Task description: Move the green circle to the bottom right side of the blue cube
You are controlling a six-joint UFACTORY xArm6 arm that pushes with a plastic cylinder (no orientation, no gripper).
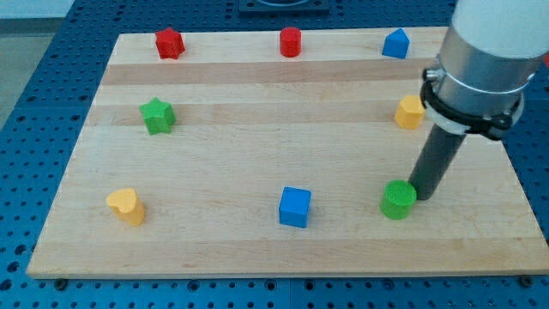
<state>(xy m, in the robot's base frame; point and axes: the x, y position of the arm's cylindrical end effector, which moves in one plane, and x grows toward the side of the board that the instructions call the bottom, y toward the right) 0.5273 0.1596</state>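
The green circle (398,200) is a short green cylinder near the view's bottom right of the wooden board (257,249). The blue cube (294,207) sits to its left, near the board's bottom middle, well apart from it. My tip (422,198) is down at the board, right against the green circle's right side, touching it or nearly so. The dark rod rises from there to the grey arm at the view's upper right.
A red star (170,43), a red cylinder (291,41) and a blue triangular block (395,43) line the top edge. A green star (158,116) is at left, a yellow block (410,112) at right above my tip, another yellow block (127,206) at bottom left.
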